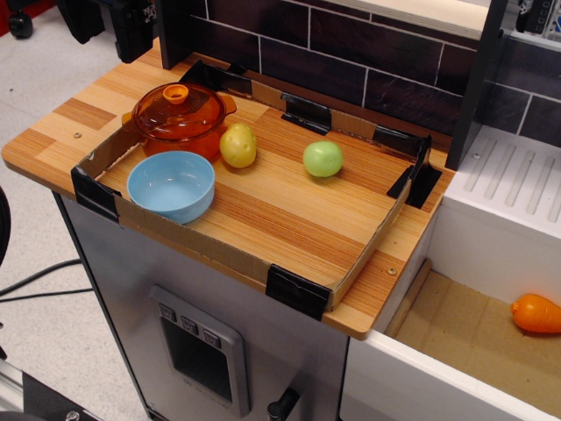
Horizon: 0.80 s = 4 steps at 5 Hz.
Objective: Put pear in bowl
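Wooden surface (289, 210), fenced by low cardboard walls that keep fruit from rolling off: the pear (323, 159) sits right of the empty bowl (172, 184); my gripper is partly in view.

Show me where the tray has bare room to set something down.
The near right half of the tray is bare wood, from the pear forward to the front wall. The far left is crowded: pot, bowl and yellow fruit sit close together. The gripper is partly in view.
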Motion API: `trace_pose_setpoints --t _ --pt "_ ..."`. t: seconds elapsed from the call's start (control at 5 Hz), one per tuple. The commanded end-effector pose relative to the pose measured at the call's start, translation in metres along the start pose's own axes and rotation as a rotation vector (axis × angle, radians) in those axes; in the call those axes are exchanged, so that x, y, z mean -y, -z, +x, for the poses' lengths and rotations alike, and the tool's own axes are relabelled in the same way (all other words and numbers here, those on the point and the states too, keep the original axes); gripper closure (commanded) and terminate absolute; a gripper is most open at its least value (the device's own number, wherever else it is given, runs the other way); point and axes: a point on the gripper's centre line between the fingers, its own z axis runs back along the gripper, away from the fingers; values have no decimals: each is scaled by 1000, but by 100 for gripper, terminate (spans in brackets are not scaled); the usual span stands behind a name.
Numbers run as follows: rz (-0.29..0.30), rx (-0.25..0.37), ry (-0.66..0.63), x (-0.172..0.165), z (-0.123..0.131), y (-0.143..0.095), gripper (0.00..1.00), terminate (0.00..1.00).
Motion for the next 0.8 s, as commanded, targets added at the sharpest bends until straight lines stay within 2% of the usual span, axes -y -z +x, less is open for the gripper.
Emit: trace_pose_setpoints --t 0.0,0.2,0.4,0.6 --pt "0 0 0 0 0 0 0 0" --pt "29 51 -170 -2 -4 -1 0 0" --pt "97 161 -315 50 -11 10 0 0" --pt "36 171 -413 82 -6 -9 0 0"
